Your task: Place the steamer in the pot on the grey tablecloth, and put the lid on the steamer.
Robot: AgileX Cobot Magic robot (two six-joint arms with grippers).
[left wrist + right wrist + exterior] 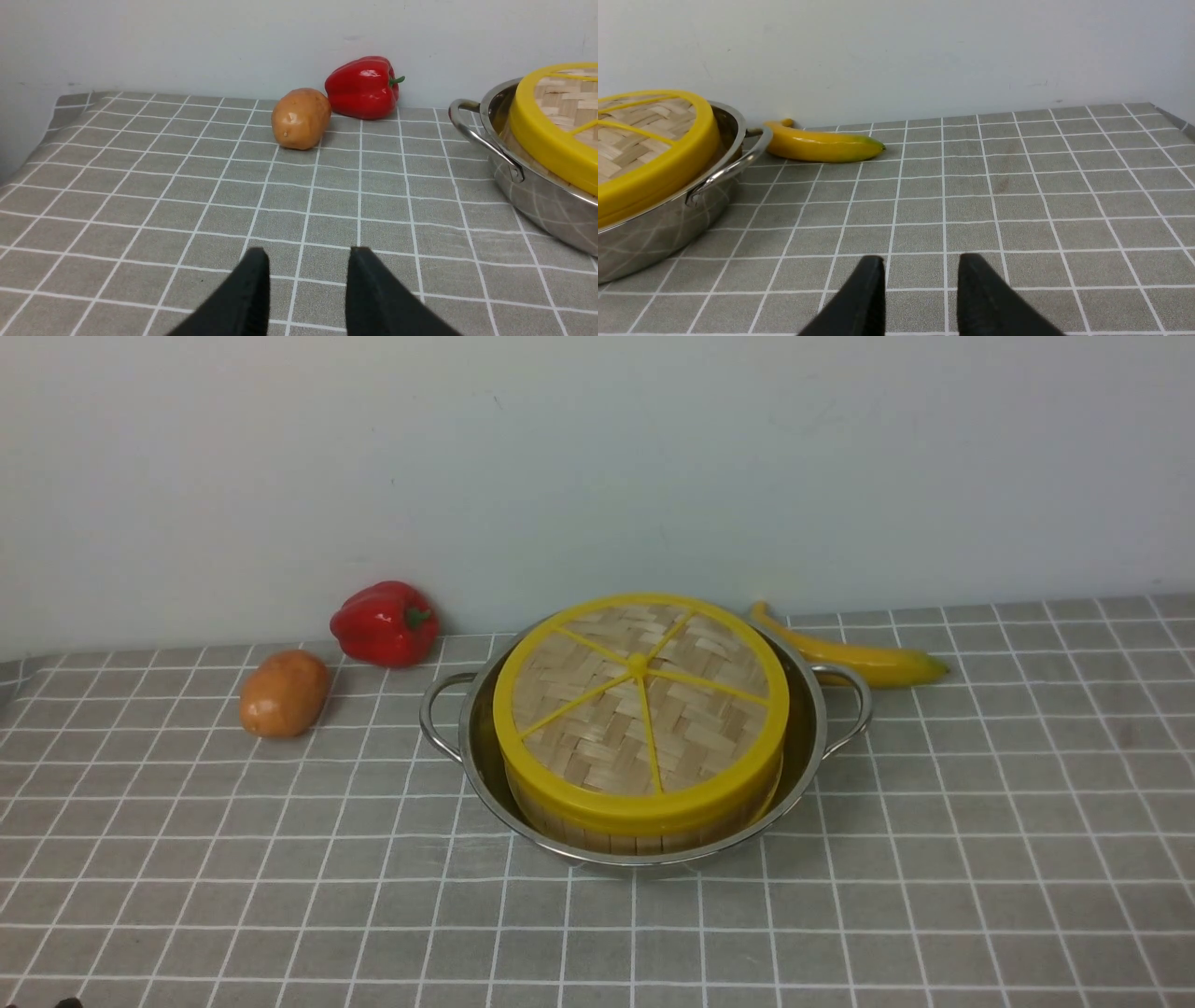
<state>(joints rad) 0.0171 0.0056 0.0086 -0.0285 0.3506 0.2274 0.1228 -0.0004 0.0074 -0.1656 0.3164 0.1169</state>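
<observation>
The steel pot (810, 747) stands in the middle of the grey tablecloth (980, 821). Inside it sits the bamboo steamer (644, 835), and the woven lid (640, 700) with yellow spokes rests on top, covering what is inside. The left wrist view shows the pot (537, 200) and lid (546, 135) from one side, with my left gripper (309, 254) open over bare cloth, nothing between its fingers. The right wrist view shows the pot (654, 233) and lid (658, 172) from the other side, and my right gripper (921, 261) open and empty. Neither gripper appears in the front view.
A red pepper (385, 623) and a potato (284, 693) lie at the back left, near the wall. A banana (854, 653) lies behind the pot's right handle (848, 707). The cloth's left edge (51, 116) and right edge (1171, 116) are in view.
</observation>
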